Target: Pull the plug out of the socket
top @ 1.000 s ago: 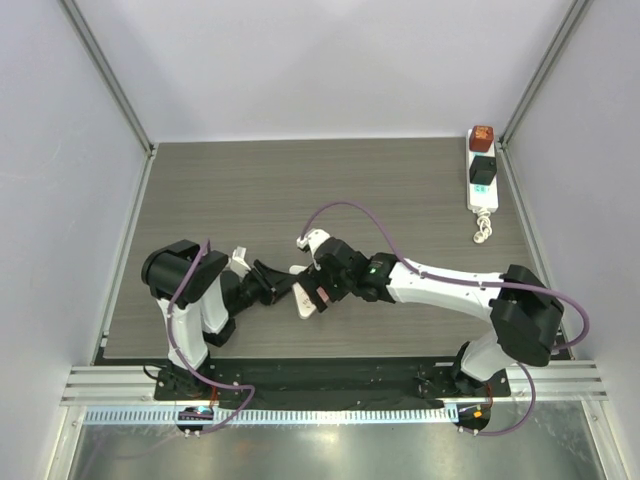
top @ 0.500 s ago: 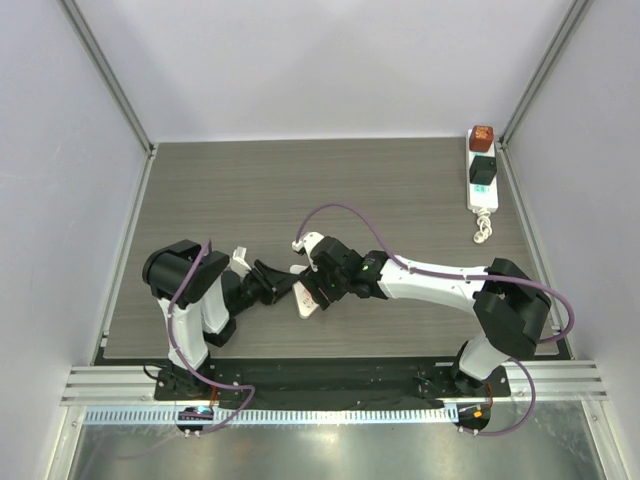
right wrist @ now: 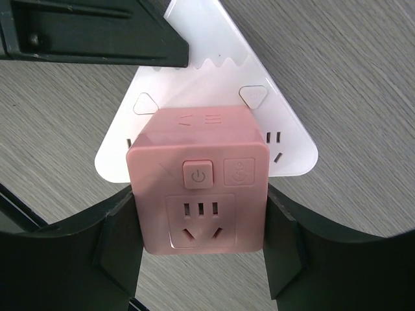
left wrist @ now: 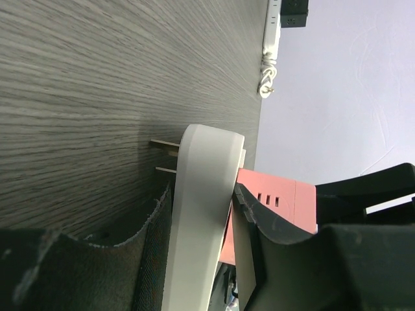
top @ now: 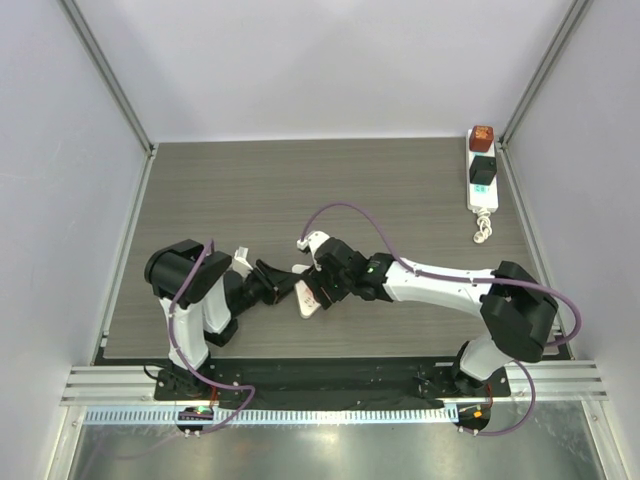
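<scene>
The socket point(top: 482, 182), a long white power strip, lies at the far right edge with a red-brown cube point(top: 482, 136) and a black cube point(top: 483, 170) plugged in and its knotted cord point(top: 482, 232) below; it also shows in the left wrist view point(left wrist: 273, 26). Both grippers meet at the table's middle, far from it. My left gripper point(top: 288, 287) is shut on the edge of a white triangular plate point(left wrist: 201, 214), which also shows in the right wrist view point(right wrist: 214, 71). My right gripper point(right wrist: 201, 240) is shut on a pink cube adapter point(right wrist: 198, 175) seated on that plate.
Two metal prongs point(left wrist: 165, 144) stick out of the plate's underside, just above the grey wood tabletop point(top: 300, 180). Aluminium posts and white walls close in the table on the left, right and back. A purple cable point(top: 350, 210) loops over the right arm.
The right arm's elbow shifted slightly left and back. The left gripper keeps its hold in the same place; the right gripper has closed on the pink cube.
</scene>
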### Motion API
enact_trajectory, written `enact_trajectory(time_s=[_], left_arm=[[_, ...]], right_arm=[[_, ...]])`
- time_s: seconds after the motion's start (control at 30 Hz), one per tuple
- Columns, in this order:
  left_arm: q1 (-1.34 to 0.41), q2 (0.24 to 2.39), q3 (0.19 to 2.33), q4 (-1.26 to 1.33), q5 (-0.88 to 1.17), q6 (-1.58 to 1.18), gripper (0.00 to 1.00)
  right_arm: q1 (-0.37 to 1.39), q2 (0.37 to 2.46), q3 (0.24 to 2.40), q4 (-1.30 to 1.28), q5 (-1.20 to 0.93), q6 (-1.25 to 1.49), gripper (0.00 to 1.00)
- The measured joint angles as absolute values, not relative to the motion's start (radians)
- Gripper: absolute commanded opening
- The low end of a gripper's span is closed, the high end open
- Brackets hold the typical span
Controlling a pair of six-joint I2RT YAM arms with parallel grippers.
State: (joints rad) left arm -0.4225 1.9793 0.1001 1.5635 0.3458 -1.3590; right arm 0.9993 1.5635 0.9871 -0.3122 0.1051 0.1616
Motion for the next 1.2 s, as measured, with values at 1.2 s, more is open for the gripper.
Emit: enact_trajectory(time_s=[1.2], left_arm=[[-0.609, 1.691, 0.101, 1.294, 0.035, -1.323, 0.00]], right_arm=[[0.796, 1.482, 0.971, -0.369, -0.175, 0.370, 0.01]])
